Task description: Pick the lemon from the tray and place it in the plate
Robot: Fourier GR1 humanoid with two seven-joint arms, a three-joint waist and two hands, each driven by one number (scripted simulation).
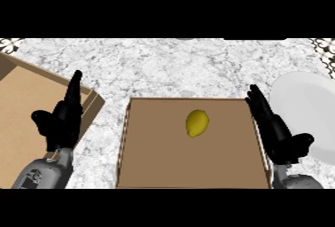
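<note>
Here, right robot hand (281,135) rests open, upright.

The white plate (302,103) runs past the right edge; the right hand (284,141) hides part of the right wall of the tray (157,159).

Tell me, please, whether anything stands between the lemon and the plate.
No separate object does. The lemon lies in the tray, the plate sits to its right, and between them are only the tray's right wall and the right hand, open, over that wall.
</note>
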